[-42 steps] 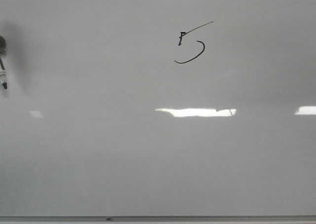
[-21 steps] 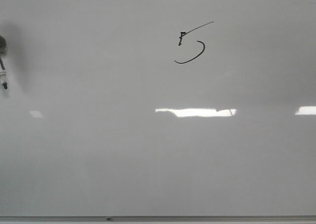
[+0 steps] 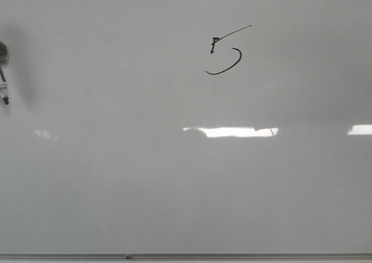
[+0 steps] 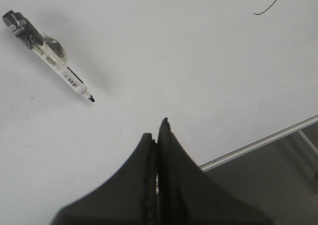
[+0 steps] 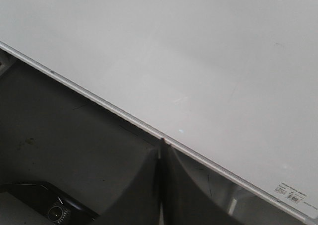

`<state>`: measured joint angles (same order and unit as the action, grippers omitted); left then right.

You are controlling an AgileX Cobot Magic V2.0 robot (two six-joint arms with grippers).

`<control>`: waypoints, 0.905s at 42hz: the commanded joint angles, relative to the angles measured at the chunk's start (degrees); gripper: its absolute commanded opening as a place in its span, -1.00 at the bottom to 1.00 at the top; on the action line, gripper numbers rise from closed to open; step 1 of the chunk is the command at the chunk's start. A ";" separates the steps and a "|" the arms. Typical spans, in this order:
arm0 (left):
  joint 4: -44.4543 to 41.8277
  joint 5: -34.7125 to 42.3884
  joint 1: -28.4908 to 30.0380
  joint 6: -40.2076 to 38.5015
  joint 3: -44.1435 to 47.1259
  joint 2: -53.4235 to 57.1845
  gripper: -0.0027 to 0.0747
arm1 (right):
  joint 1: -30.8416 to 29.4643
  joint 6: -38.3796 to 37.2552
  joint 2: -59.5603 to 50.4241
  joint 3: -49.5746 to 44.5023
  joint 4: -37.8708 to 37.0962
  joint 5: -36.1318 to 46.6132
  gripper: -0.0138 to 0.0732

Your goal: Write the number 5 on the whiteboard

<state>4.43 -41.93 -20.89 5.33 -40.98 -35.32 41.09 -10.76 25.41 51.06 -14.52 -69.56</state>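
- Comparing the front view over the last second, almost nothing changes: the number 5 sits complete in the upper middle of the whiteboard, and the marker at the far left edge barely shifts.
- Left gripper hangs above the board with its jaws pressed together, empty, the marker lying uncapped well apart from it.
- Right gripper is likewise closed on nothing, over the board's metal edge.
- Writing looks finished, I judge.
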 commanded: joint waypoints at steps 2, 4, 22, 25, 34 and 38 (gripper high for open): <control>6.56 11.73 4.07 8.97 5.55 7.67 -0.98 | -0.29 -0.10 0.61 1.72 -0.78 3.37 -0.84; 6.33 15.02 5.79 8.97 8.82 11.16 -0.98 | -0.29 -0.10 0.61 1.72 -0.78 3.37 -0.84; 5.78 38.33 14.69 8.97 34.52 32.00 -0.98 | -0.29 -0.10 0.61 1.72 -0.78 3.37 -0.84; 5.78 38.33 16.25 8.97 36.00 34.19 -0.98 | -0.29 -0.10 0.61 1.72 -0.78 3.37 -0.84; 4.89 40.69 17.69 6.45 40.32 36.68 -0.98 | -0.29 -0.10 0.61 1.72 -0.78 3.37 -0.84; -2.71 40.93 17.52 -3.24 41.72 36.68 -0.98 | -0.29 -0.10 0.61 1.72 -0.78 3.37 -0.84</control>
<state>6.57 -7.15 -3.25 9.34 0.34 0.30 41.09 -10.76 25.41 51.06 -14.52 -69.56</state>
